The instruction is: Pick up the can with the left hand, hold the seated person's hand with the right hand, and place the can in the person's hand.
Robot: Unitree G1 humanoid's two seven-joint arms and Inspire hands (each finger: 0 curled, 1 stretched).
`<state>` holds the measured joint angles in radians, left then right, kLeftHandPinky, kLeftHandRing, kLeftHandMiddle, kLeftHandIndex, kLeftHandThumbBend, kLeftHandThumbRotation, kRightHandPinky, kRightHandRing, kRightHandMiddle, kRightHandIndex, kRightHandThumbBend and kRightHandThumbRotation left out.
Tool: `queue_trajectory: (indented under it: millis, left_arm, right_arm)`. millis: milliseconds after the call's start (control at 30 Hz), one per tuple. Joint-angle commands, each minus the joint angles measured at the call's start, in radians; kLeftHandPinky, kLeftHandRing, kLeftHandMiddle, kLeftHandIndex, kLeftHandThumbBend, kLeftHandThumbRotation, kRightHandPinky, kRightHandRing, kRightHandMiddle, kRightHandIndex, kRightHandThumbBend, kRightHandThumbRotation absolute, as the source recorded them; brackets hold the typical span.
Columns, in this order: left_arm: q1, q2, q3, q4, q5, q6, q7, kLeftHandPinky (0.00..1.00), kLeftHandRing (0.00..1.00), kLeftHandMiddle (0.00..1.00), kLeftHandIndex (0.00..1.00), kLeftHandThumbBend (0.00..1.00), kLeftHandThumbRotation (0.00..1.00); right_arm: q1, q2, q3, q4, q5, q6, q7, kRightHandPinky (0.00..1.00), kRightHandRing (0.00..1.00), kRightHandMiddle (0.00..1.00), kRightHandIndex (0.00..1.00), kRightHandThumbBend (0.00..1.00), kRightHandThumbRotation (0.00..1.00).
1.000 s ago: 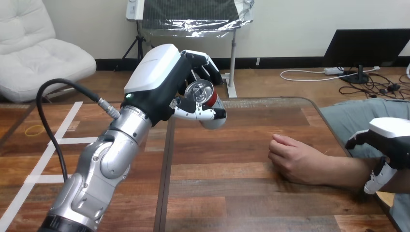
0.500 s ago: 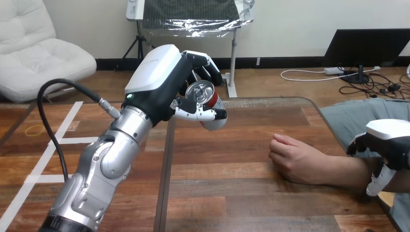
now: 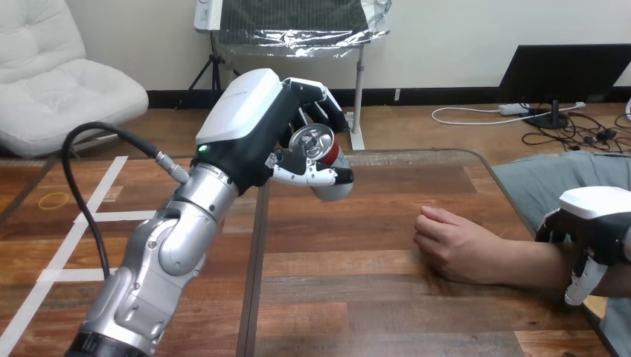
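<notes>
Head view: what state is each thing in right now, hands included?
can: off the table, tilted, gripped in the left hand.
left hand: shut on the can, up in the air.
person's hand: loosely curled, empty, resting on the table.
right hand: over the person's forearm; hold cannot be told.

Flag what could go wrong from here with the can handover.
1. The can sits tilted in the left robot hand, clear of the table; a slip could drop it or spill any contents.
2. The person's hand lies curled, knuckles up, on the table, so it may not be ready to receive the can.
3. The right robot hand is at the person's forearm, not the hand, so support could be poor.
</notes>
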<state>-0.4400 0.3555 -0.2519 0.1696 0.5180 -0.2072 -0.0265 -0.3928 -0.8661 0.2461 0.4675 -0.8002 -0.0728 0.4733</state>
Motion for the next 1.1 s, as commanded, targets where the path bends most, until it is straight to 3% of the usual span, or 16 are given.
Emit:
queue_trajectory:
  millis: [0, 100, 800, 1067]
  left_arm:
    - [-0.041, -0.014, 0.021, -0.048, -0.014, -0.012, 0.008, 0.32, 0.38, 0.46, 0.50, 0.56, 0.00]
    - [-0.042, -0.017, 0.021, -0.047, -0.013, -0.012, 0.006, 0.32, 0.38, 0.46, 0.50, 0.56, 0.00]
    - [-0.045, -0.025, 0.020, -0.054, -0.004, -0.017, 0.004, 0.32, 0.38, 0.45, 0.50, 0.56, 0.00]
    - [-0.046, -0.026, 0.021, -0.054, -0.002, -0.012, 0.001, 0.31, 0.37, 0.45, 0.50, 0.56, 0.00]
  right_arm:
    - [-0.091, -0.011, 0.021, 0.002, -0.016, 0.007, 0.005, 0.79, 0.79, 0.81, 0.78, 0.80, 0.05]
    - [-0.101, -0.003, 0.035, 0.008, -0.030, 0.030, 0.027, 0.80, 0.80, 0.82, 0.79, 0.78, 0.06]
    - [-0.150, 0.050, 0.105, 0.124, -0.040, 0.090, 0.031, 0.71, 0.75, 0.80, 0.79, 0.78, 0.07]
    - [-0.166, 0.060, 0.139, 0.169, -0.043, 0.071, 0.015, 0.68, 0.73, 0.79, 0.80, 0.76, 0.08]
